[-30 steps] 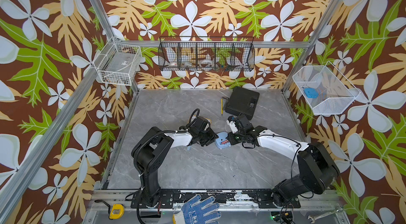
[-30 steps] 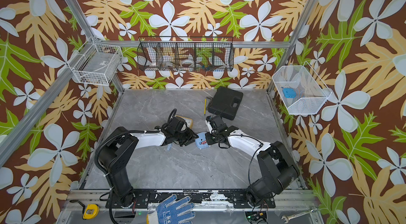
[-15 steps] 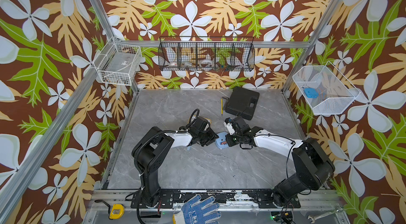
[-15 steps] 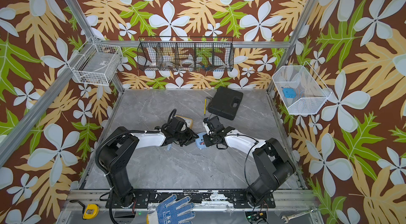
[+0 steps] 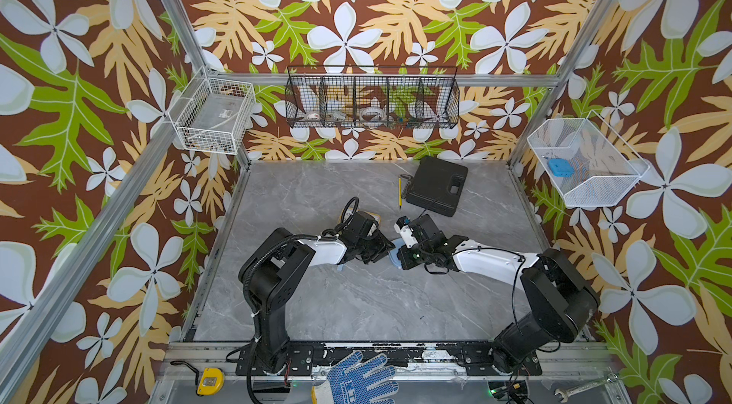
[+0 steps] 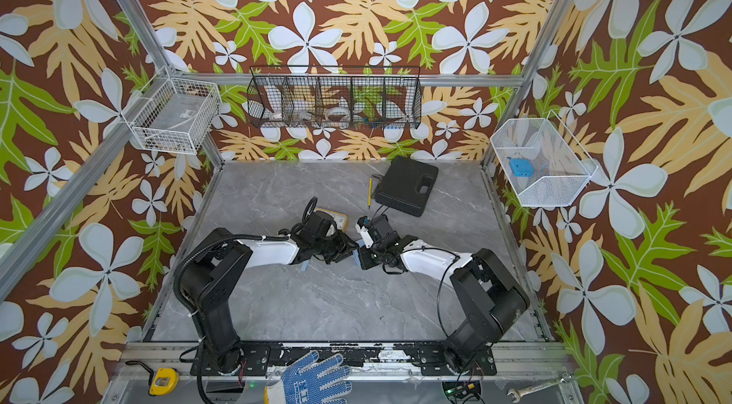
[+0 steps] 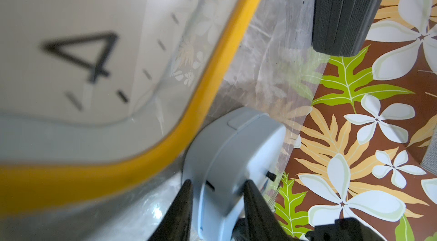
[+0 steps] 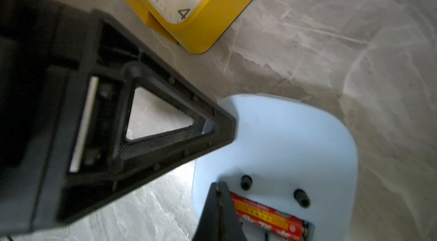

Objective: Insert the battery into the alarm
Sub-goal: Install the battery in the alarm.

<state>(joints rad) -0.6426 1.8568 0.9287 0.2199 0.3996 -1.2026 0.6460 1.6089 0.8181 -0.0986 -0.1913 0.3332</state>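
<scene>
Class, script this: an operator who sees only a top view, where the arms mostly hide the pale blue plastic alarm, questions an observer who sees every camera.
Operator: Is the battery in?
Observer: In the right wrist view, the red cylindrical battery lies in the open bay on the back of the pale blue plastic alarm.
Operator: What steadies the alarm?
Observer: In the left wrist view, the left gripper clamps the alarm's edge, one finger on each side.
</scene>
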